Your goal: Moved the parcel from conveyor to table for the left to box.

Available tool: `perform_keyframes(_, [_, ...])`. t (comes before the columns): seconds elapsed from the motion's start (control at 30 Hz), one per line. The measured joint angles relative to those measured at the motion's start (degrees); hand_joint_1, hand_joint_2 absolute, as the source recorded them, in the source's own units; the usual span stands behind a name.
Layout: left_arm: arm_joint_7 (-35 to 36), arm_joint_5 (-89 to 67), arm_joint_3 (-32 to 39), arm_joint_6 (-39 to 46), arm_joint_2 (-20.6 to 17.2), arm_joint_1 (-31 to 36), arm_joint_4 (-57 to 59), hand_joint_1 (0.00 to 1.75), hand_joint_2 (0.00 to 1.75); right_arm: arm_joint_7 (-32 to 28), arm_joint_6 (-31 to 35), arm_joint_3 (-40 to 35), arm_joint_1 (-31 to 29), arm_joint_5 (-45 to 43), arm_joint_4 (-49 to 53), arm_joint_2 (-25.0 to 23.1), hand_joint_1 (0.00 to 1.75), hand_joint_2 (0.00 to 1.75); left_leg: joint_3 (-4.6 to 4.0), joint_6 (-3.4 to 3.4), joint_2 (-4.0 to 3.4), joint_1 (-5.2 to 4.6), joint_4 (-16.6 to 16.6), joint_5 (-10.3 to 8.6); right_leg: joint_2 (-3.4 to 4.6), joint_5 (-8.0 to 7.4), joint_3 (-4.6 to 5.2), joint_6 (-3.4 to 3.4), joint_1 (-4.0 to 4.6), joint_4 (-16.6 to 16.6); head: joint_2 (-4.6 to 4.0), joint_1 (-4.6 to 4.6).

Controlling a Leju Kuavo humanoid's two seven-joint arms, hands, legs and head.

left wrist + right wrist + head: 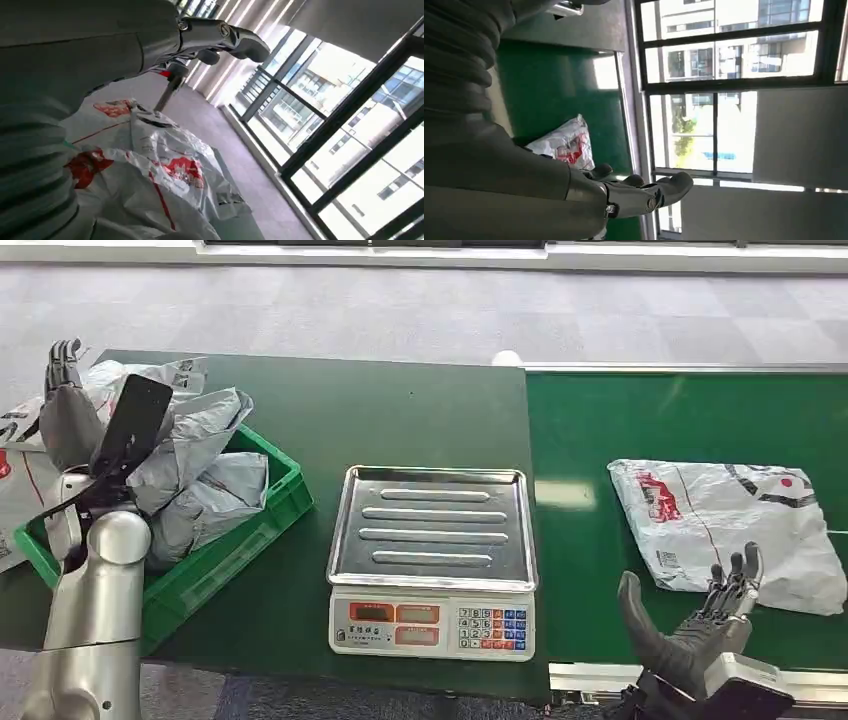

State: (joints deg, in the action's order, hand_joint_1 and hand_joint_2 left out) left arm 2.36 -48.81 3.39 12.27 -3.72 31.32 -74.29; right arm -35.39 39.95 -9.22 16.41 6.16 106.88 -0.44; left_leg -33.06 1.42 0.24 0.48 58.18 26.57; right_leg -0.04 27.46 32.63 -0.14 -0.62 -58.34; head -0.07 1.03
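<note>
Head view, right hand (700, 625) fingers spread and empty beside parcel (730, 530), left hand (62, 390) raised, empty.

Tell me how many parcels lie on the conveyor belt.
1: a white parcel lies on the green conveyor belt, just beyond the right hand.

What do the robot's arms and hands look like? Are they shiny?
Yes, the arms are shiny! The left arm is smooth silver metal with a round ball-like joint. Each wrist wears a grey ribbed cover, like a bendy straw. The left hand and the right hand are dark grey, with a thick grey thumb and thinner, darker fingers.
</note>
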Motion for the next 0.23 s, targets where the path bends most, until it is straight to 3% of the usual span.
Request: perform_keyframes(0.23, [-4.4,6.8,0.0,-0.1,0.6,-2.5,-2.2,0.00,1.75,0.6,0.0,0.0,0.9,0.0,0.0,0.0,0.00,1.75,-0.02,0.00,0.00,-0.01,0.0,0.00,0.01,0.00,0.00,0.00,-0.01,0.0,0.00,0.00])
